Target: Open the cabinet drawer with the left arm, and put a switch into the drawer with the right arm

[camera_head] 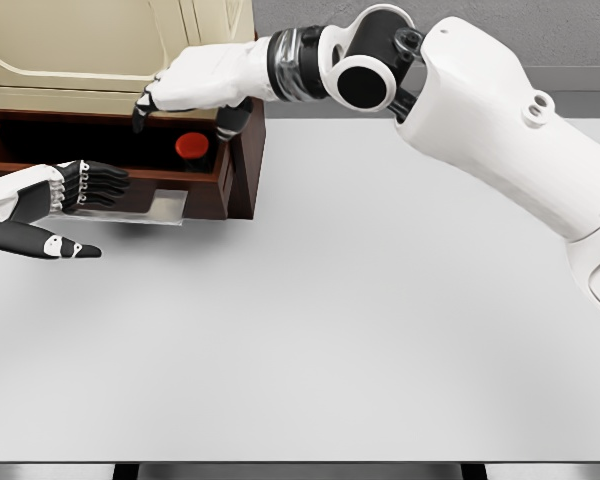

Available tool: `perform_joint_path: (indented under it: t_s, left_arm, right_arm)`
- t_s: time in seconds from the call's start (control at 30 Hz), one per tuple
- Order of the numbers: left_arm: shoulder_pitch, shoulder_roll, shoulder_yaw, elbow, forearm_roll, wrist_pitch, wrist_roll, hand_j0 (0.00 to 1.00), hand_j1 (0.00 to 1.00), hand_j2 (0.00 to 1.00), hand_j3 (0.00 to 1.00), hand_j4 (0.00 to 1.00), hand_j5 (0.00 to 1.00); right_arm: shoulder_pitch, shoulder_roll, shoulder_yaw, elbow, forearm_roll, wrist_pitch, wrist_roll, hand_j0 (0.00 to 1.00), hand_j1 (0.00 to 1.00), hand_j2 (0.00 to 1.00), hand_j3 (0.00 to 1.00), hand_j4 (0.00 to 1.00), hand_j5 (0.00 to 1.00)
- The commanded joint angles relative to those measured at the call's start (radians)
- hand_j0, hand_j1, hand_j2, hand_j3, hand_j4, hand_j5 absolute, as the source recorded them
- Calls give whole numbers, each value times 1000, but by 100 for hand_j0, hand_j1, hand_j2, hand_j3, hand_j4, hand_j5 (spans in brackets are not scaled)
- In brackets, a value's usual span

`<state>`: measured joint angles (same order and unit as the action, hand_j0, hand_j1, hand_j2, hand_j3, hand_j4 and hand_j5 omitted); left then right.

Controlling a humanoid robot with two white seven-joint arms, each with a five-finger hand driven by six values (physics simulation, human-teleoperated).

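White plastic shells with black joints made up the right hand (185, 90), which hung over the open drawer (110, 160) with its fingers (145, 103) loosely spread and pointing down, holding nothing. Directly below and a little right of those fingertips lay the switch (191, 145), a small round red button on a dark base, resting inside the drawer near its right wall. The drawer itself was dark reddish-brown wood, pulled out toward the robot from the cream-coloured cabinet (100, 45) above it, its interior in deep shadow. At the drawer's front, the left hand (65, 195) was set against the pale metal handle (155, 208); its black fingers were curled at the front panel while the thumb jutted out below, apart from the handle, and whether the fingers truly gripped the handle could not be told. The right arm (480, 110) reached across from the far right, its thick white forearm and black elbow ring well above the table (380, 320). To the right of the drawer and in front of it, the grey-white tabletop spread wide and flat to its near edge, and the drawer's right corner stood just beside that open surface.
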<state>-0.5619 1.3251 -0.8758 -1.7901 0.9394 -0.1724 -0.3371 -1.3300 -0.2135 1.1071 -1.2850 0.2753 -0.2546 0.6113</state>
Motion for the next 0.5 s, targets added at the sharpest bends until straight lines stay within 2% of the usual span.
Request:
perform_joint_path:
  t_s: [0.0,0.13,0.2,0.23,0.27,0.33,0.37,0.4,0.47]
  left_arm:
    - [0,0,-46,28,-160,8,7,85,85,85,85,85,85]
    - [0,-1,-45,28,-160,8,7,85,85,85,85,85,85]
    - [0,-1,-45,28,-160,8,7,85,85,85,85,85,85]
    - [0,-1,-45,28,-160,8,7,85,85,85,85,85,85]
    - [0,-1,-45,28,-160,8,7,85,85,85,85,85,85]
    - [0,-1,-45,28,-160,8,7,85,85,85,85,85,85]
    - [0,-1,-45,28,-160,8,7,85,85,85,85,85,85]
    - [0,-1,-45,28,-160,8,7,85,85,85,85,85,85]
    - [0,-3,-45,28,-160,8,7,85,85,85,85,85,85]
  right_arm:
    - [0,-7,-1,-2,5,-6,0,100,100,100,100,100,100]
    - [2,-56,-7,-17,2,-103,0,100,100,100,100,100,100]
    - [5,-87,-7,-54,-5,-201,0,100,100,100,100,100,100]
    - [9,-118,-12,-85,-8,-284,0,100,100,100,100,100,100]
    - [14,-165,-13,-116,-68,-356,0,100,100,100,100,100,100]
    - [17,-242,-18,-119,-177,-356,0,100,100,100,100,100,100]
    - [40,-294,-23,-119,-228,-356,0,100,100,100,100,100,100]
    - [51,-332,-32,-119,-249,-356,0,100,100,100,100,100,100]
    - [117,-438,-78,-117,-281,-356,0,100,100,100,100,100,100]
